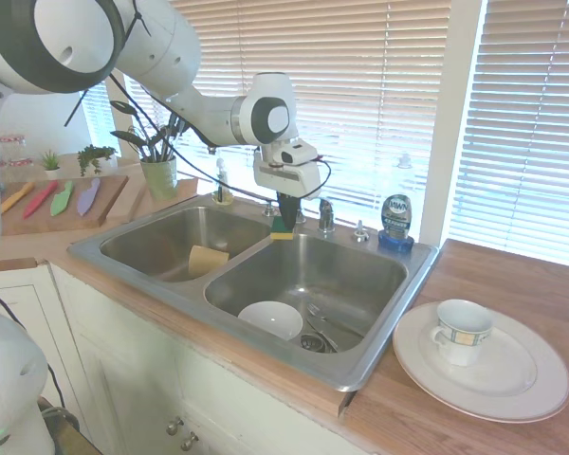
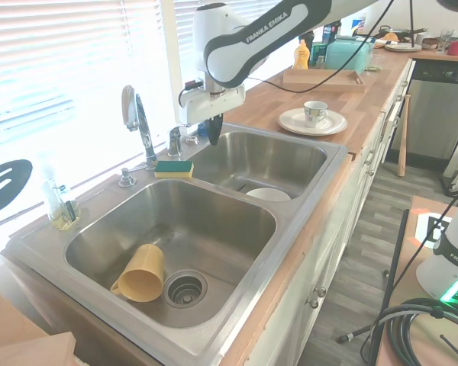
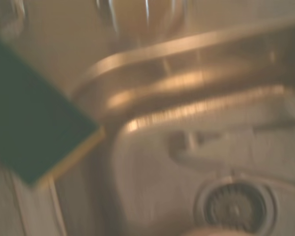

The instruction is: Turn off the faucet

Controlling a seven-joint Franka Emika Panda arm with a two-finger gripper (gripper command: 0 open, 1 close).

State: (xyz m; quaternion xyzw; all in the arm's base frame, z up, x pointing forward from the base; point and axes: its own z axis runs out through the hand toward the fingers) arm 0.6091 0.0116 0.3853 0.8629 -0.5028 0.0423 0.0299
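Stainless double sink (image 1: 379, 355) sits in a wooden worktop (image 1: 512, 275) under window blinds. First exterior view: the white arm reaches in from the left, and the tool (image 1: 286, 210) points down over the back rim of the sink, just above a yellow-green sponge (image 1: 282, 229) on the divider. Its fingers look close together with nothing between them; cannot tell for sure. The faucet lever handle (image 1: 326, 214) stands just right of the tool, apart from it; the spout is hidden behind the arm and tool. Blue dish soap bottle (image 1: 395, 221) at the back right corner. White bowl (image 1: 271, 318) in the right basin, yellow cup (image 1: 207, 259) in the left. White plate (image 1: 522, 379) with a mug (image 1: 462, 331) on the worktop at right.

Second exterior view: faucet (image 2: 141, 122) rises from the back rim between the basins, lever handle (image 2: 175, 141) just right of it. The tool (image 2: 213, 128) hangs near the handle, not touching it. Sponge (image 2: 173, 168) lies flat on the rim in front of the faucet. Yellow cup (image 2: 140, 274) lies on its side beside the drain (image 2: 185, 289). Clear soap bottle (image 2: 62, 206) at the left rim.

Wrist view: blurred. Green-and-yellow sponge (image 3: 34, 123), basin rim (image 3: 187, 93) and a drain (image 3: 234, 206) show.
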